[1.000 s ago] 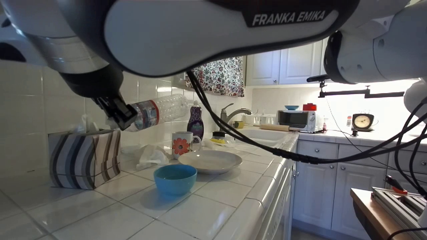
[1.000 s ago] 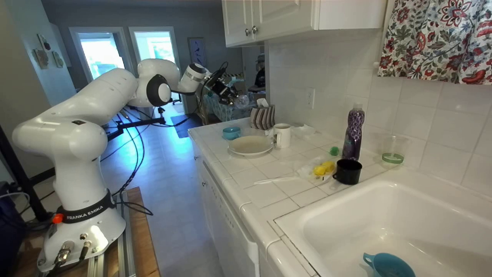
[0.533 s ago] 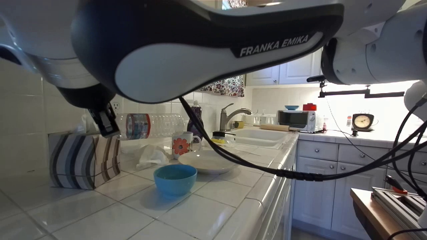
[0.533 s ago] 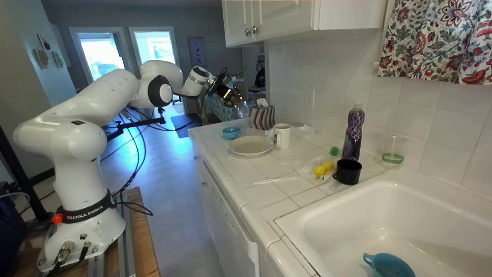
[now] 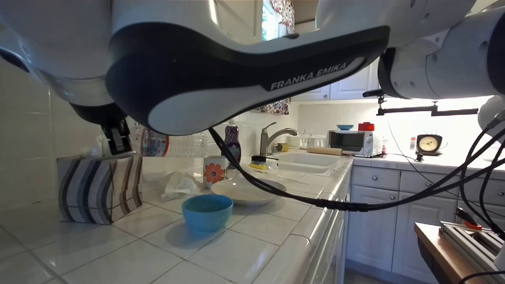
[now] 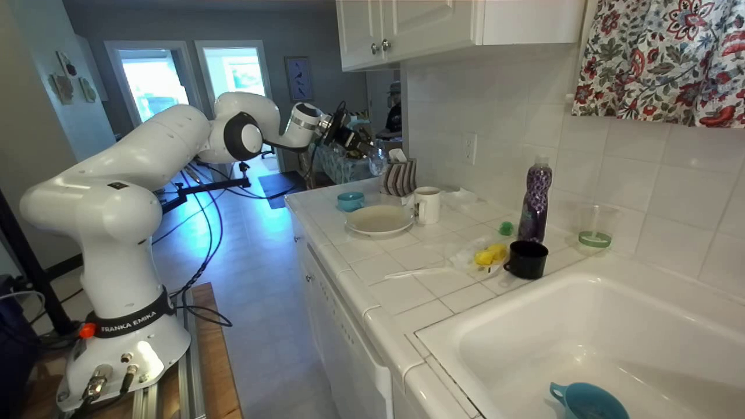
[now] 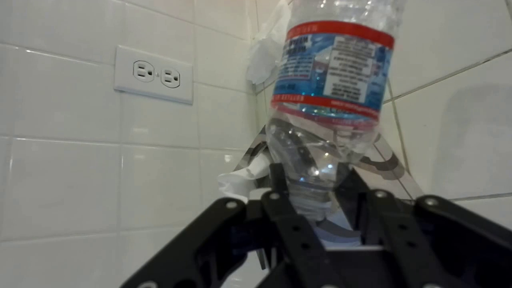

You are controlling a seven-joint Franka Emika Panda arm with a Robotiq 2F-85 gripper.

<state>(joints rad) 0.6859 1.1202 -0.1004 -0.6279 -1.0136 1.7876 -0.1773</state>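
A clear plastic bottle (image 7: 334,72) with a red and blue label has its neck between the black fingers of my gripper (image 7: 311,176), which is shut on it. Its base runs out of the wrist view at the top. In an exterior view the bottle (image 5: 187,145) lies nearly level in the air, partly behind the arm, pointing away from the gripper (image 5: 120,148). Just below the gripper stands a striped tissue box (image 5: 88,189) with a white tissue sticking out. Whether the fingers touch that box I cannot tell. Farther off, the bottle (image 6: 378,162) appears beside the tissue box (image 6: 398,177).
On the tiled counter stand a blue bowl (image 5: 207,213), a pale plate (image 6: 379,221), a flowered mug (image 5: 213,172) and a crumpled tissue (image 5: 179,185). Toward the sink are a purple soap bottle (image 6: 534,203) and a black cup (image 6: 527,260). A wall outlet (image 7: 154,75) is near the gripper.
The bottle has swung from tilted upward to nearly level, still gripped. In the exterior views the gripper has shifted toward the tissue box, and the near arm link has come down.
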